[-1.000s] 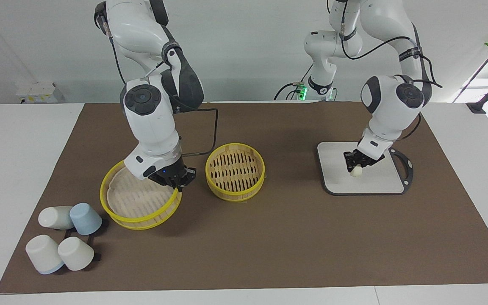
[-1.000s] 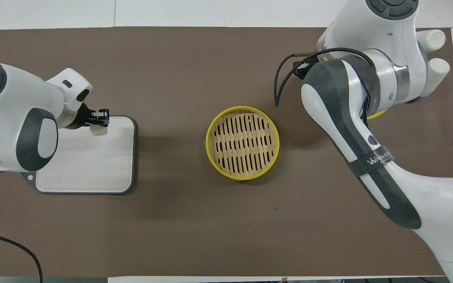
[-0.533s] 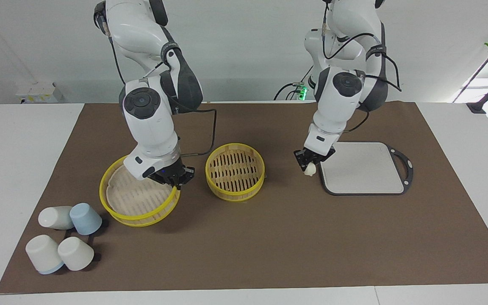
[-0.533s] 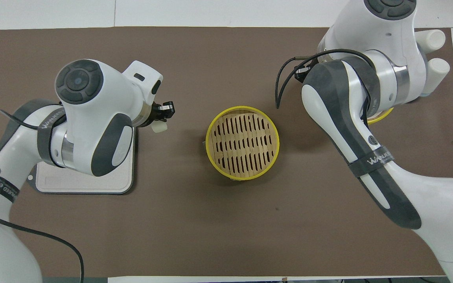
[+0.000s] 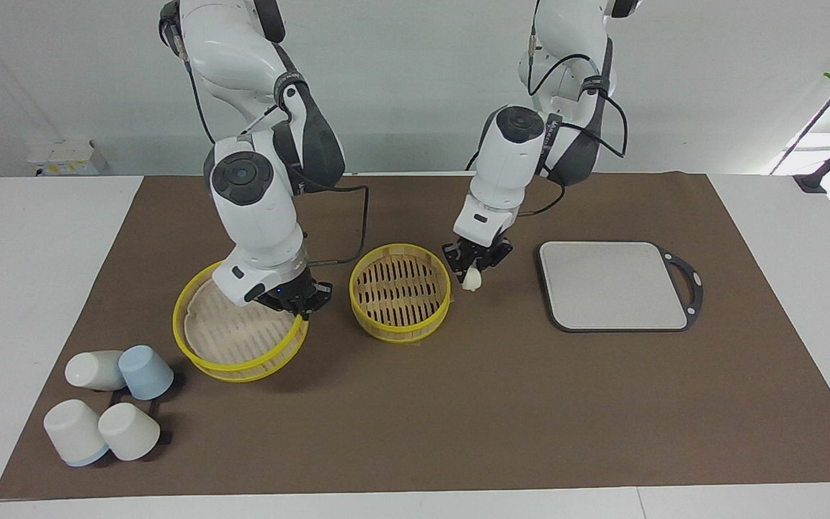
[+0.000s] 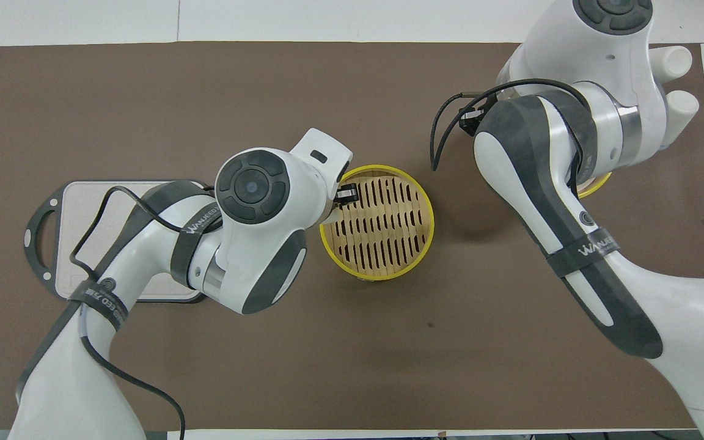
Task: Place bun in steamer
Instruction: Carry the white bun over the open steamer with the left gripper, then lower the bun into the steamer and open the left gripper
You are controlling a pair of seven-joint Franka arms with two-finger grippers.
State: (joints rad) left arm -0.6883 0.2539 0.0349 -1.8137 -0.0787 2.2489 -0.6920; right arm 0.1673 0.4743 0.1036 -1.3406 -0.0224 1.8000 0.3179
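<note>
The bun (image 5: 470, 282), small and cream-white, hangs in my left gripper (image 5: 471, 272), which is shut on it. It is in the air just beside the rim of the steamer (image 5: 400, 292), at the edge toward the left arm's end of the table. From overhead, the left gripper (image 6: 346, 195) shows over the rim of the steamer (image 6: 388, 244), and the wrist hides the bun. My right gripper (image 5: 301, 308) is shut on the yellow rim of the steamer lid (image 5: 231, 335), which is held tilted beside the steamer.
A grey board with a black rim (image 5: 613, 285) lies bare toward the left arm's end. Several white and blue cups (image 5: 109, 400) lie at the right arm's end, farther from the robots than the lid. A brown mat (image 5: 458, 404) covers the table.
The left arm has carried the bun from over the grey board across to the steamer's rim. The right gripper and the lid have barely shifted.
</note>
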